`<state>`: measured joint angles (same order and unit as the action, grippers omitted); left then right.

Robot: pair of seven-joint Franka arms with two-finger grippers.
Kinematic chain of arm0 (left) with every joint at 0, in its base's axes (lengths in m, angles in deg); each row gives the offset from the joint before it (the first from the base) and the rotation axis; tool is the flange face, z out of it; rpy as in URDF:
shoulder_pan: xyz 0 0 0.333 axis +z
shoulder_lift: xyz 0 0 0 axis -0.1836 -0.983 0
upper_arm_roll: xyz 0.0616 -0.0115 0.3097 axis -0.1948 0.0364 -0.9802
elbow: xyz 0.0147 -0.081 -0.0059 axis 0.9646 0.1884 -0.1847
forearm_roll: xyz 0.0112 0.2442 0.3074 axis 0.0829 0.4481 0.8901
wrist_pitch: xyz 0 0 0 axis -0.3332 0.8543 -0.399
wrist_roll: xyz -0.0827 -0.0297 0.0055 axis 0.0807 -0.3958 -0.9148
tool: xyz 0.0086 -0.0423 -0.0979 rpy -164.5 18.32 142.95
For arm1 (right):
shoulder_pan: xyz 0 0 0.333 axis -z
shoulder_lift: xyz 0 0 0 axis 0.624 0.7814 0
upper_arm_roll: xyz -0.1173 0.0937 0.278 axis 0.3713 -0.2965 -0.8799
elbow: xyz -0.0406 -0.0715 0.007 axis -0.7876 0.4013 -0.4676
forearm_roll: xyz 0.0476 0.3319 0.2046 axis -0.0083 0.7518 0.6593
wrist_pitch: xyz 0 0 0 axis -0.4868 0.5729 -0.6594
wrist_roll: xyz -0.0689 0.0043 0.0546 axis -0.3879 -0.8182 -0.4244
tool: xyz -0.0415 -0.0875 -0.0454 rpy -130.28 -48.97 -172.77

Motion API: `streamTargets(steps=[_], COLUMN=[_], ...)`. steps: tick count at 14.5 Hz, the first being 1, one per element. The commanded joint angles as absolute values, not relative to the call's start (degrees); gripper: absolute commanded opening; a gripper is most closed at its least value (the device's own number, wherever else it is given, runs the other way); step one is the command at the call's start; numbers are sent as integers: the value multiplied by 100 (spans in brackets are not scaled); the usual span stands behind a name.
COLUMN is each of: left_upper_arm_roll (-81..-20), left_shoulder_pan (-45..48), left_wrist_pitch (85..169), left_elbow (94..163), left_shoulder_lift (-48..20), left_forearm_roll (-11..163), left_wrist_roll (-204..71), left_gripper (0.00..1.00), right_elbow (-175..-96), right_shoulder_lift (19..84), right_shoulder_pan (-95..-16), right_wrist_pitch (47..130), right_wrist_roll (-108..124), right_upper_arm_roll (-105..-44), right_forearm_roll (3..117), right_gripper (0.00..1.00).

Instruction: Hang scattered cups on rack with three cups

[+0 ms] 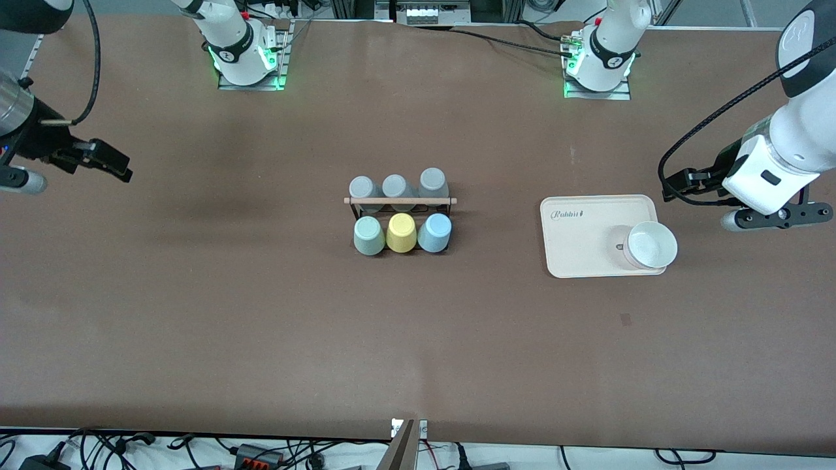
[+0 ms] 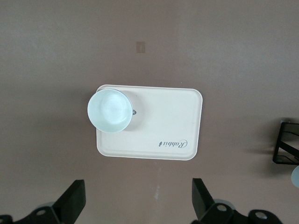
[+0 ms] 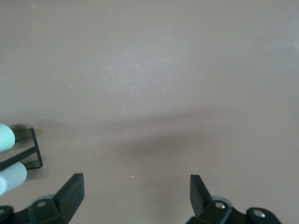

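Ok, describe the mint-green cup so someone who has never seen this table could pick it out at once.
Find the small black wire rack with a wooden rod across its top, at the middle of the table. Six cups hang on it: three grey in the row farther from the front camera, three coloured in the nearer row. The mint-green cup is the end one toward the right arm's side, beside the yellow cup.

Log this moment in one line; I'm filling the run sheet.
mint-green cup, yellow cup, light blue cup, three grey cups: on rack | left gripper: open, over tray edge | right gripper: open, over bare table
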<state>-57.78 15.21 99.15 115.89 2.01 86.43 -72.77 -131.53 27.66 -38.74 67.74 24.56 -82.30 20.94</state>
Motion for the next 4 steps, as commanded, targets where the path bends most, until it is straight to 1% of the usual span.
streamTargets(steps=[1,4], left_upper_arm_roll=[-5716,-5716], left_shoulder_pan=[1611,1611], left_wrist_pitch=[9890,9890], left_elbow=[11672,11672], left_shoulder_lift=[308,317], left_forearm_roll=[8546,8546], left_wrist_roll=[-7306,-7297], left_gripper=[100,100], right_elbow=[-13490,-13183], right_shoulder_lift=[2468,2652], right_shoulder_pan=[-3835,-3817], right_wrist_pitch=[6890,6732], right_wrist_roll=[2494,2398], right_upper_arm_roll=[-8266,-8257], right_forearm_roll=[2143,2143], right_gripper=[100,100])
